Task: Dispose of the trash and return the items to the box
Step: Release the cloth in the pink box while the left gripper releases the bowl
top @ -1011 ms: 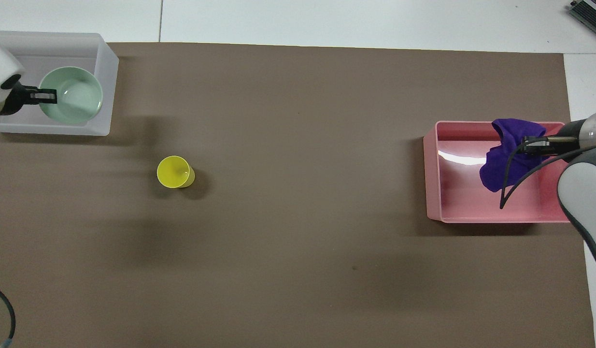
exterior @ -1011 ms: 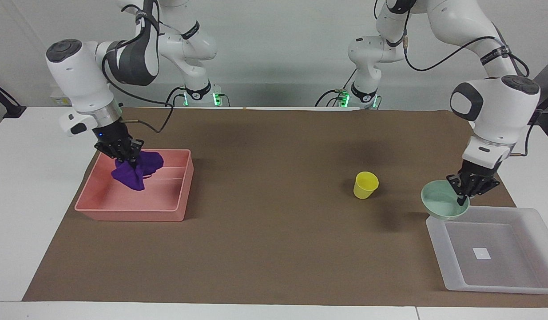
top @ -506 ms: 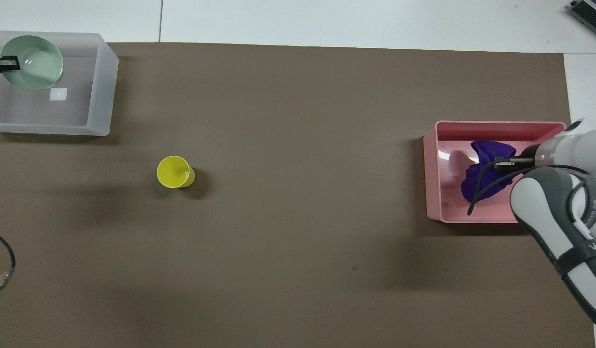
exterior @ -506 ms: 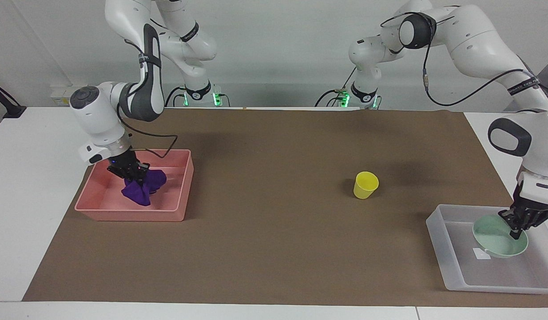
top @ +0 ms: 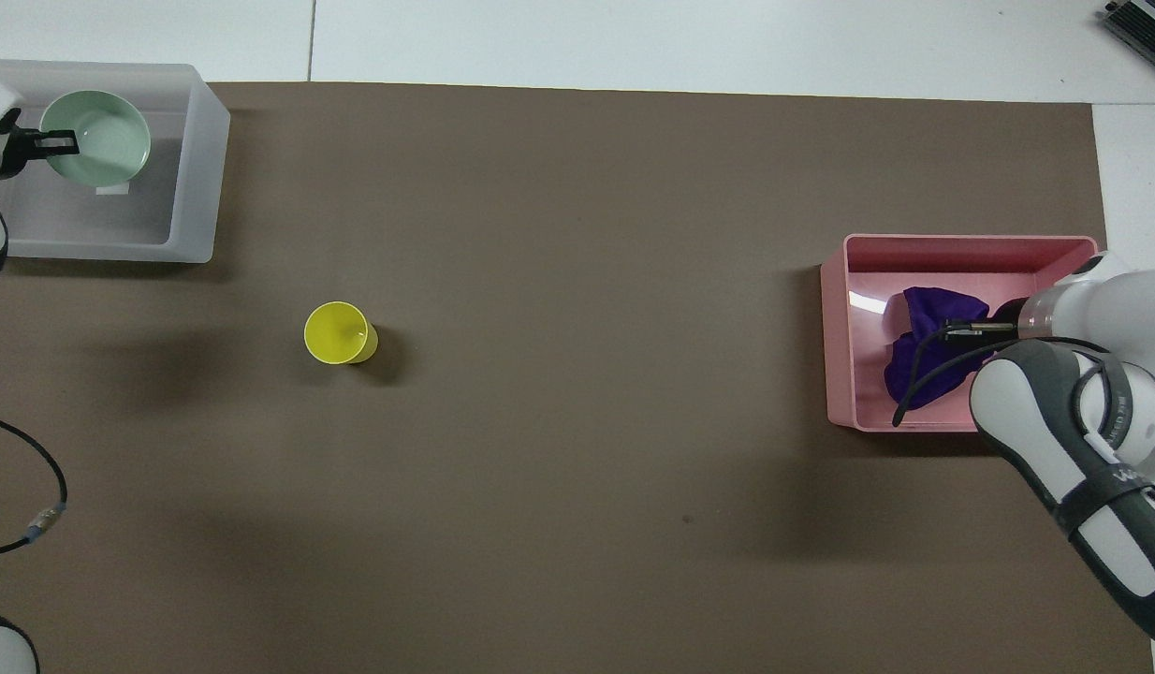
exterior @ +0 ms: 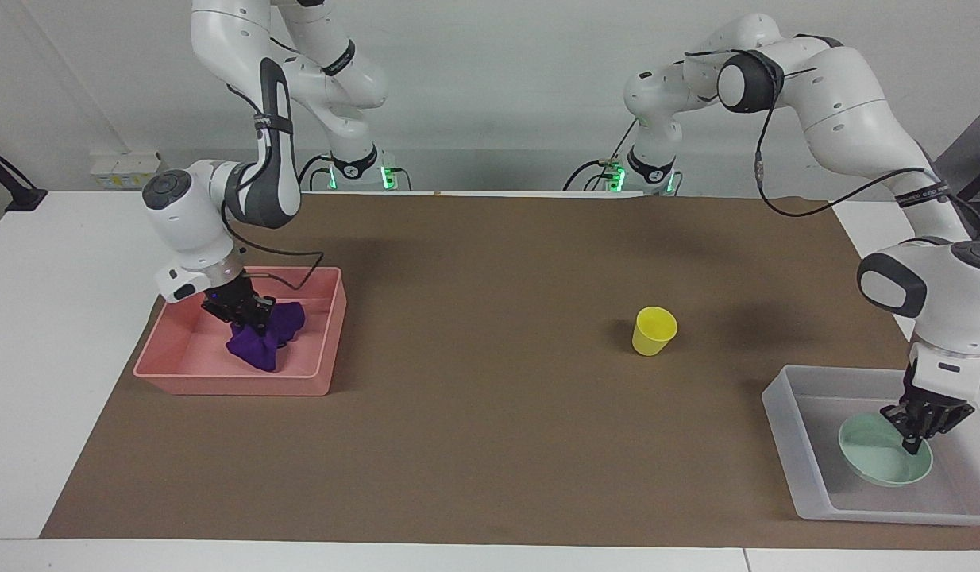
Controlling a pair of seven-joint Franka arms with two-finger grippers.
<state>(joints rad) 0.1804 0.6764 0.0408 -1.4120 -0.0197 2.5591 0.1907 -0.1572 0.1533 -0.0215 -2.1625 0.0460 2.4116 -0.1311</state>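
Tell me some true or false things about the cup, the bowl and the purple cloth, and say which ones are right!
1. The yellow cup stands alone on the brown mat. True.
2. The green bowl is in the pink tray. False: it is in the whitish box, with the left tool gripping its rim.
3. The purple cloth is in the pink tray, with the right tool opening to let it go. True.
4. The yellow cup lies tipped over inside the whitish box. False: it is upright on the mat, outside both containers.
5. Both tools hang free with nothing in them. False: the left one grips something.
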